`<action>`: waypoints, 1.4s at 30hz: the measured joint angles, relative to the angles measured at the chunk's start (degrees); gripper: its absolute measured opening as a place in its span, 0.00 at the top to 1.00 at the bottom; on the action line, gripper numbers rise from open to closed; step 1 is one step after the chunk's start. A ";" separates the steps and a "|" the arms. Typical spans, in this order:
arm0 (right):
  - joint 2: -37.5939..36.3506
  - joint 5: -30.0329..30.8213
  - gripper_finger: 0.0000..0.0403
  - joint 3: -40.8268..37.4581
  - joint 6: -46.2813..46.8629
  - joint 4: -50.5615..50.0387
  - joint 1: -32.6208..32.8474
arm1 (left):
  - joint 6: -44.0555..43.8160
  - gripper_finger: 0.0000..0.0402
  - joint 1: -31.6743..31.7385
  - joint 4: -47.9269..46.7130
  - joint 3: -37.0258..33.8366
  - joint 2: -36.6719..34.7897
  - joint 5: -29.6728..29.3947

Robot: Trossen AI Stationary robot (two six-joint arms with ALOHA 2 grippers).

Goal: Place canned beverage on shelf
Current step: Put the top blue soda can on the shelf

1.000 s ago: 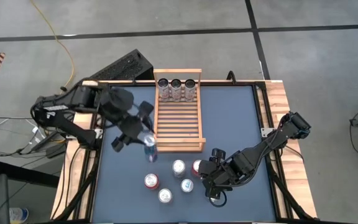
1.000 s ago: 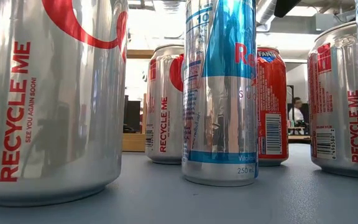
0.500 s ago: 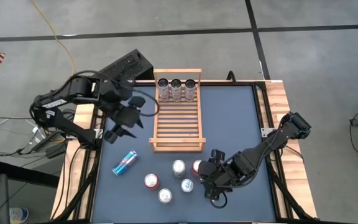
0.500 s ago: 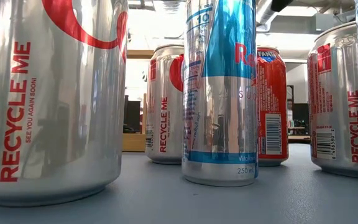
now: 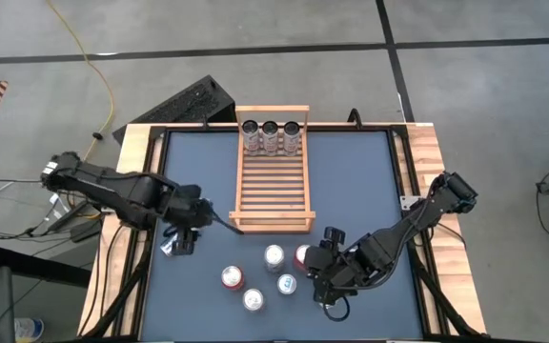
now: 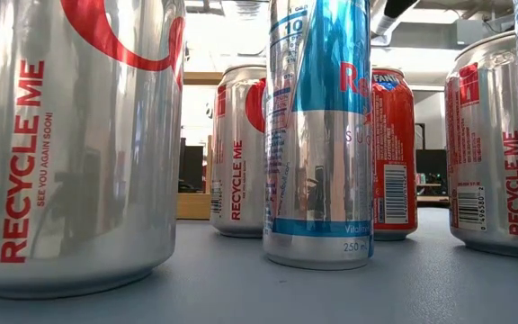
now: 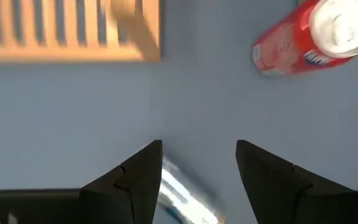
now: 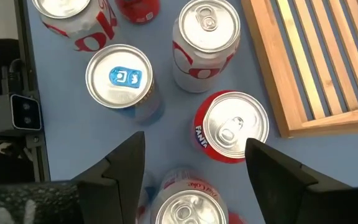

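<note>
Left wrist view shows the left gripper (image 7: pixel 199 146) well above the table (image 5: pixel 351 181), near the shelf's (image 5: pixel 273 186) near-left corner. A slim silver-and-blue can (image 7: pixel 188 196) lies on its side right beneath it. The pincer has not closed on that can.

The right gripper (image 8: pixel 194 140) hangs over the standing cans near the table's front, pincer spread wide and empty, with a red Fanta can (image 8: pixel 232 127) below it.

Handling, as I judge it: a can is a smooth, thin-walled metal cylinder. It is stiff enough for a firm pinch but slippery, and it dents if squeezed hard. Weight depends on whether it is full, which is not visible. Lying down it will roll, so the pinch should go square across the barrel at mid-length, and the can then needs tipping upright. Standing cans are best taken across the body at mid-height.

Count:
- One shelf.
- Three cans stand in a row at the shelf's far end.
- Eight cans stand on the table in the right wrist view; the high view shows five, the other three apparently hidden under the right gripper.
- One can lies on its side.

That makes twelve cans.
</note>
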 joint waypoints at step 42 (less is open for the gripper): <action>0.00 2.82 0.38 -3.02 -1.03 3.98 0.00 | -65.72 0.28 -30.85 6.78 -28.36 6.23 -4.73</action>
